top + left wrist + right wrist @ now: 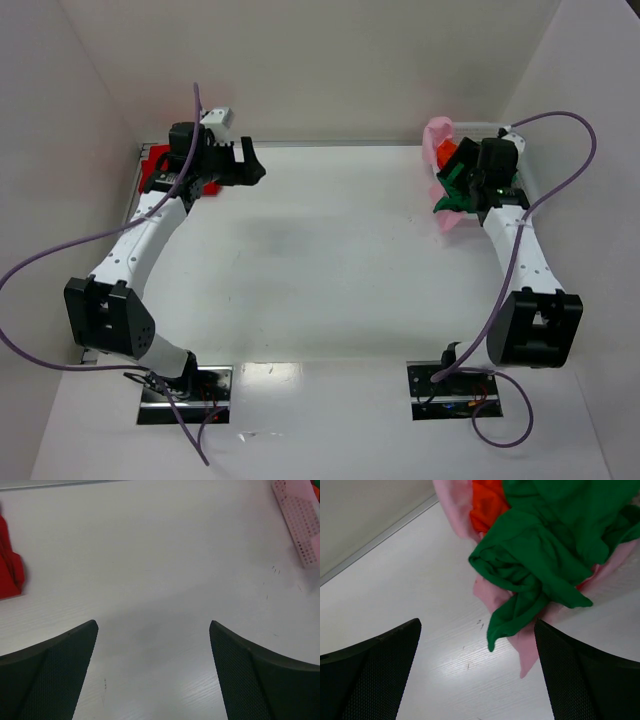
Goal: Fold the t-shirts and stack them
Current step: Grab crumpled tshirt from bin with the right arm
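A crumpled dark green t-shirt (555,545) lies on top of a pale pink one (492,590), with an orange one (487,500) behind them, in a heap at the back right (450,185). My right gripper (477,625) is open and empty, well above the table at the heap's near edge; a green fold hangs between its fingers without touching them. A red t-shirt (152,168) lies bunched at the back left and also shows in the left wrist view (10,565). My left gripper (153,627) is open and empty over bare table, to the right of the red shirt.
A white mesh basket (307,535) with pink cloth at it stands at the back right, under the heap. White walls close off the table at the back and on both sides. Purple cables loop off both arms.
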Controlling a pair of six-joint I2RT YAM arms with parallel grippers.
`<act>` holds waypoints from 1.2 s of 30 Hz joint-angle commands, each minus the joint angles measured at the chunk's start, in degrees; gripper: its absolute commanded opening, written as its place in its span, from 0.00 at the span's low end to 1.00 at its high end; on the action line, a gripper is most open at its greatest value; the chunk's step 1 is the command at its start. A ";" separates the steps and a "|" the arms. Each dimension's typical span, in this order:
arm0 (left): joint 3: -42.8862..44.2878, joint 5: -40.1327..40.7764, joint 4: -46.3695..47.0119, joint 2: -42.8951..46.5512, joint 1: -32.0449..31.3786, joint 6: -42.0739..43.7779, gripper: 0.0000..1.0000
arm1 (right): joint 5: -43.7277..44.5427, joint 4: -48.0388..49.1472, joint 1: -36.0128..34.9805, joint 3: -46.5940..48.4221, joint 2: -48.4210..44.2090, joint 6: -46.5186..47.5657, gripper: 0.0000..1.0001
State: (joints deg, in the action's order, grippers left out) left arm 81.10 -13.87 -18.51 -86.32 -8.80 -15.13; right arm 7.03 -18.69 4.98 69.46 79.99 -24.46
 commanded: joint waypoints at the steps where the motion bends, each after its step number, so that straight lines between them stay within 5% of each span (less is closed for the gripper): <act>1: -0.07 2.21 0.06 3.44 -0.25 0.72 1.00 | 2.73 -1.08 3.33 4.48 1.52 1.78 0.99; 9: -0.07 6.80 -2.64 7.45 -1.29 3.33 1.00 | 7.53 -4.69 5.65 16.54 13.13 4.42 0.99; 25: -4.72 17.79 -5.40 11.88 -2.54 6.17 1.00 | 12.56 -5.23 8.46 23.33 28.67 5.80 0.99; 36: -5.67 18.61 -4.87 8.28 -2.54 4.10 1.00 | 6.17 -1.88 9.61 23.71 34.74 7.32 0.93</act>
State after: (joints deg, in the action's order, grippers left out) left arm 75.64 3.98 -24.43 -76.79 -11.33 -10.53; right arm 15.16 -23.15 14.39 90.76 113.25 -18.36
